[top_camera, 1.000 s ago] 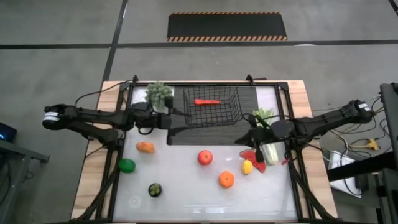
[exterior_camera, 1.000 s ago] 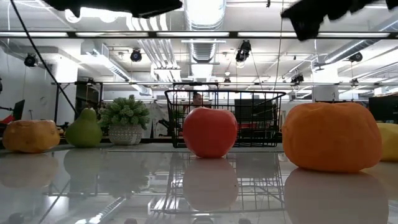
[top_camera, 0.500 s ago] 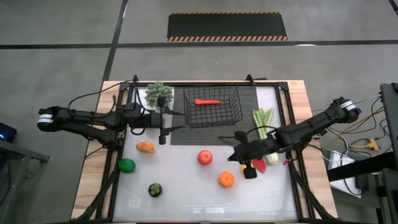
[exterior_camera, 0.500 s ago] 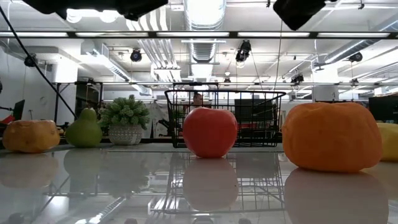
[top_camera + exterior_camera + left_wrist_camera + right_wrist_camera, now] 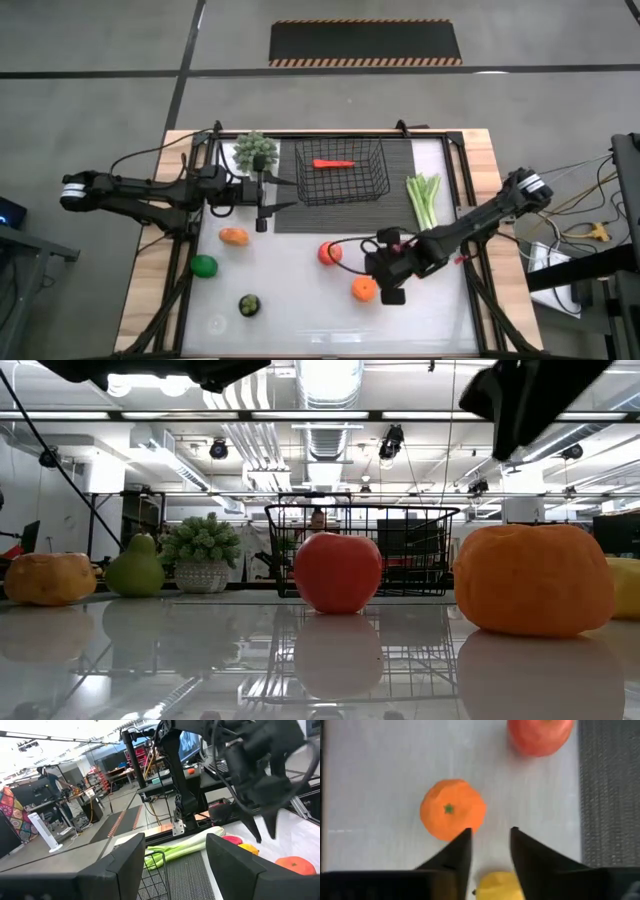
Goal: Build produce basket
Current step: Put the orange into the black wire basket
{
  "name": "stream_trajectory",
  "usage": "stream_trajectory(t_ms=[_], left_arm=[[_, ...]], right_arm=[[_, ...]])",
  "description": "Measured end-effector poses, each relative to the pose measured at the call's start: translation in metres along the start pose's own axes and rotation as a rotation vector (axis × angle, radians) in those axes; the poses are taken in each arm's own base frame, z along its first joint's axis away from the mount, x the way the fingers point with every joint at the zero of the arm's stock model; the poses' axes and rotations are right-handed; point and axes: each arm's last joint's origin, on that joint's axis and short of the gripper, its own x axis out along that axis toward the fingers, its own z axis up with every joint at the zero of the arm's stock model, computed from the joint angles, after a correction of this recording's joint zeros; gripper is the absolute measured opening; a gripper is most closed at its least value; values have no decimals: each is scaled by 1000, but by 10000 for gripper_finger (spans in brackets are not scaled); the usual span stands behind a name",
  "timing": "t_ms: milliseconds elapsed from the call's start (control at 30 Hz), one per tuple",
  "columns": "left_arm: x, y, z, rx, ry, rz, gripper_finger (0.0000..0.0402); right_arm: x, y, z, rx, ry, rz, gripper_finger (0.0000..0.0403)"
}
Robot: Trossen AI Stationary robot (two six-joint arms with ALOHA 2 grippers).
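From above, the right claw point(image 5: 392, 292) hangs over the glossy white worktop point(image 5: 300, 310), with the round orange toy fruit point(image 5: 364, 289) just beside it and the red toy apple point(image 5: 329, 253) a little beyond that. The small black wire-mesh basket point(image 5: 340, 172) sits well away from this claw at the far side, an orange toy carrot point(image 5: 333, 163) lying inside it. The long green-white toy celery point(image 5: 424, 198) lies outside the basket, on the right arm's side. The left claw point(image 5: 262, 212) waits just beside the basket's left end, empty, its fingers partly apart.

At table height, the red apple point(image 5: 337, 571) stands in front of the basket point(image 5: 362, 548), and the orange point(image 5: 533, 579) looms to its right.

From the left wrist, the left claw point(image 5: 175, 865) holds nothing, fingers a moderate way apart; beyond them lie the celery point(image 5: 182, 848) and the basket's rim point(image 5: 152, 880).

From the right wrist, the right claw point(image 5: 488, 847) is narrowly parted and empty, the orange point(image 5: 452, 809) touching one fingertip in the picture, a yellow toy lemon point(image 5: 499, 886) between the fingers' bases, and the apple point(image 5: 540, 735) farther ahead.
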Motion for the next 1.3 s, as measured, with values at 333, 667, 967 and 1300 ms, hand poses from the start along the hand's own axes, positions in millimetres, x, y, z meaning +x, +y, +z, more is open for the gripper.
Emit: stream_trajectory(t_ms=[333,667,967,1300], left_arm=[[0,0,0,1,-2,1,193],[0,0,0,0,-1,2,193],[0,0,0,0,2,5,193],[0,0,-1,0,5,4,193]], right_arm=[[41,24,7,14,110,4,323],[61,30,8,34,143,26,352],[71,29,7,81,101,3,326],[73,29,10,101,76,20,248]])
